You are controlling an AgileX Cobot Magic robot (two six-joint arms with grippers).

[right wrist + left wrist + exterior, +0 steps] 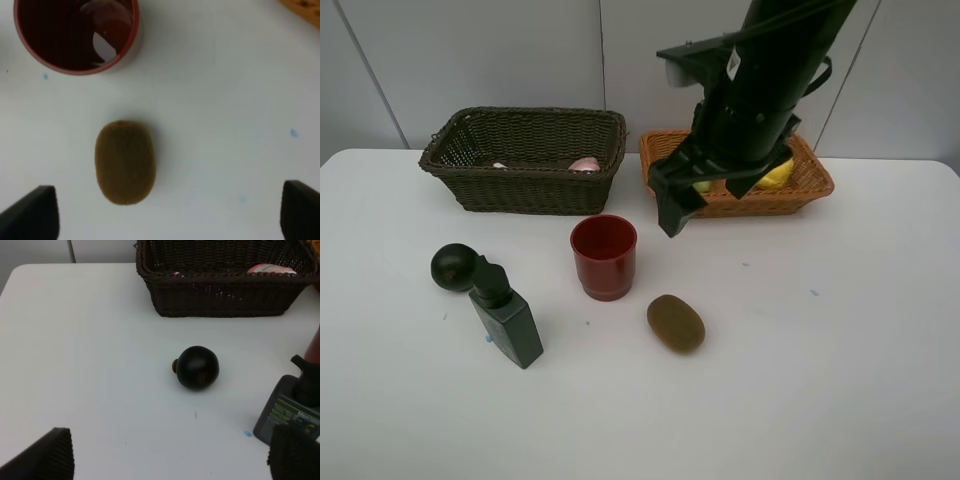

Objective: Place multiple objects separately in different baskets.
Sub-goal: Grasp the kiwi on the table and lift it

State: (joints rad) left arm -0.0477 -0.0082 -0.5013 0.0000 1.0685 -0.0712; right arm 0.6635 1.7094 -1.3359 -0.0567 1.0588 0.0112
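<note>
A brown kiwi (675,323) (125,161) lies on the white table, right of the red cup (604,256) (75,35). My right gripper (710,197) (165,215) hangs open high above the kiwi, in front of the orange-tan basket (815,190), which holds a yellow lemon (776,176). A dark round fruit (453,266) (198,367) lies left of the top of the lying dark green bottle (507,315) (292,410). Open and empty, my left gripper (170,460) is short of the round fruit. The dark brown basket (520,190) (225,295) holds a pink-white object (585,164) (272,269).
The two baskets stand side by side along the table's back edge. The right arm's dark body (760,80) rises over the orange-tan basket and hides part of its contents. Bare white tabletop (820,350) stretches to the front and right.
</note>
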